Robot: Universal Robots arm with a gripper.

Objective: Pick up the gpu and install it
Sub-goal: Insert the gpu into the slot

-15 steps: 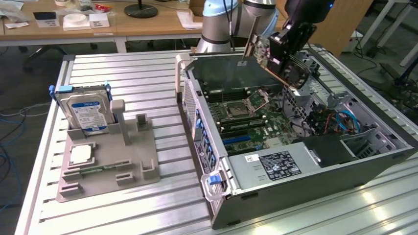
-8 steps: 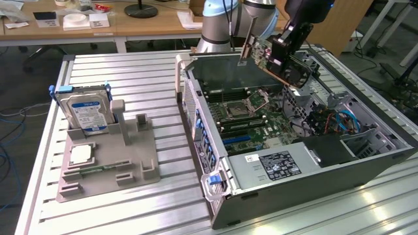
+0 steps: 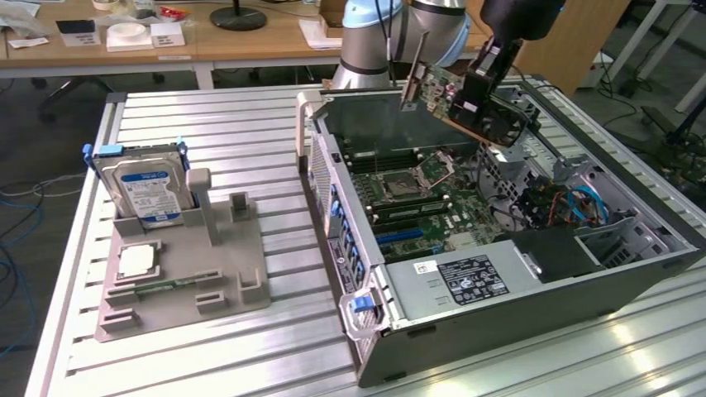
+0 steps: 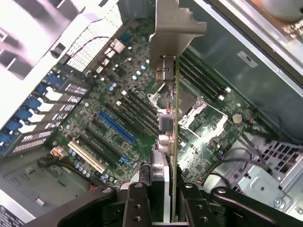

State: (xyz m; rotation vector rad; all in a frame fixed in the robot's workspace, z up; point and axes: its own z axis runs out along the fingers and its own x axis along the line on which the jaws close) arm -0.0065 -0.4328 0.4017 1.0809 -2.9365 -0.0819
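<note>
The gpu (image 3: 447, 93), a thin green-brown circuit card with a silvery bracket (image 3: 412, 87) at one end, hangs in the air above the open computer case (image 3: 364, 273). My gripper (image 3: 493, 83) is shut around the card's middle. In the wrist view the gpu (image 4: 173, 137) runs edge-on away from my gripper (image 4: 166, 203), with the bracket (image 4: 177, 26) at its far tip. Beneath it lies the motherboard (image 4: 118, 109) with a blue slot (image 4: 117, 126) and black slots beside it.
A grey holder (image 3: 182, 285) at the exterior view's left carries a blue-labelled hard drive (image 3: 145, 188) and a small square silver chip (image 3: 135, 261). The case's power supply (image 3: 469, 281) and drive cage (image 3: 551, 169) stand near the motherboard. A wooden desk (image 3: 221, 41) is behind.
</note>
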